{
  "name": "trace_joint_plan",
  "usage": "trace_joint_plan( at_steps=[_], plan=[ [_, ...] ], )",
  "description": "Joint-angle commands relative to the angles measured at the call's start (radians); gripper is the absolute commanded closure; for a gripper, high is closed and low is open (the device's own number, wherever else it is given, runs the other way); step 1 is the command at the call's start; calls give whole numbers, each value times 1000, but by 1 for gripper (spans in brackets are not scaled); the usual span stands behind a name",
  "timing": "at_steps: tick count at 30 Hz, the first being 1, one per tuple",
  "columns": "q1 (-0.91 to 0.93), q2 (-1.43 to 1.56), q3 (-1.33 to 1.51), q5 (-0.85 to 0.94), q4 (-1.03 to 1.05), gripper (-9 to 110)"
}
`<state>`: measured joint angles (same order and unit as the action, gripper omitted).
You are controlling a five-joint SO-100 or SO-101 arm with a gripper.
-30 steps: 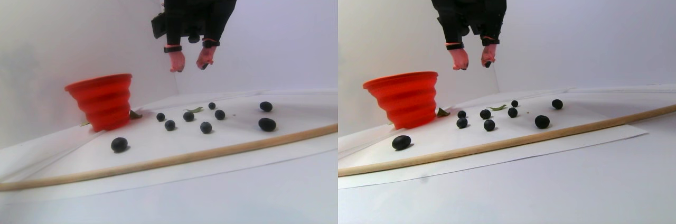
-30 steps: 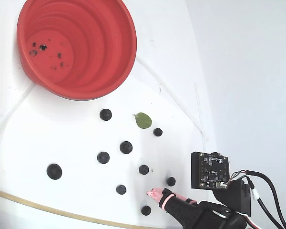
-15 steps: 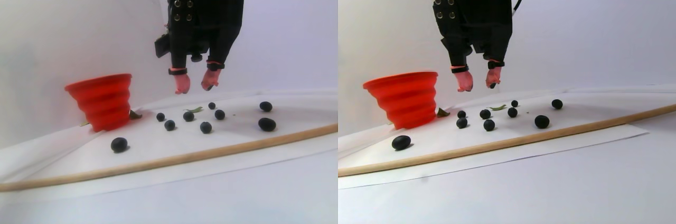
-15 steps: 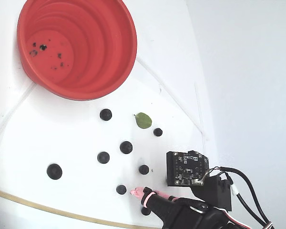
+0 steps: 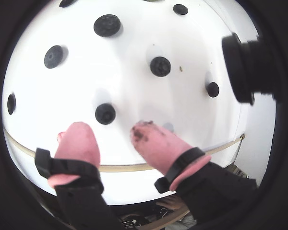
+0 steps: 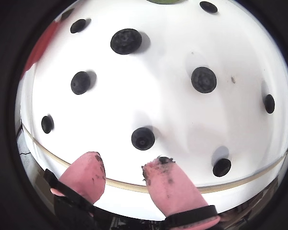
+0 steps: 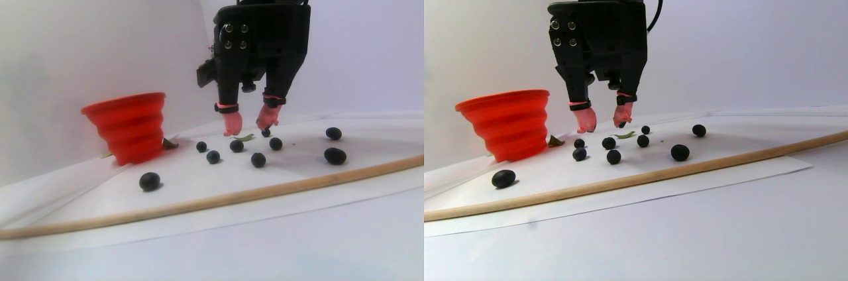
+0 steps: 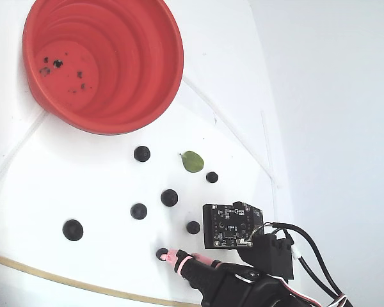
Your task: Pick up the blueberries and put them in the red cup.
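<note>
A wrist view shows the gripper [image 6: 122, 168] spread open and empty. One blueberry [image 6: 143, 138] sits just ahead, between the fingertips [image 6: 161, 167], apart from both.

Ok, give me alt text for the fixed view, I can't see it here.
The black arm's open pink-tipped claw reaches in from the bottom, its tip at one blueberry. Six more blueberries and a green leaf lie on white paper below the empty red cup.

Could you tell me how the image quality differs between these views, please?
Both wrist views: strong fisheye with a black vignette; pink fingertips loom large. Stereo pair view: slightly soft, cup saturated. Fixed view: sharp, evenly lit, berries cast faint shadows.
</note>
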<state>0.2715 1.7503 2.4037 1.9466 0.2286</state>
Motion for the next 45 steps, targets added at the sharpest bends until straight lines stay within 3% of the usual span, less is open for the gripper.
trace_joint_plan(
  at_steps=[1,45],
  plan=[
    [2,-6,-25,8,-37,85],
    [29,-239,-60,61,-261,84]
  ],
)
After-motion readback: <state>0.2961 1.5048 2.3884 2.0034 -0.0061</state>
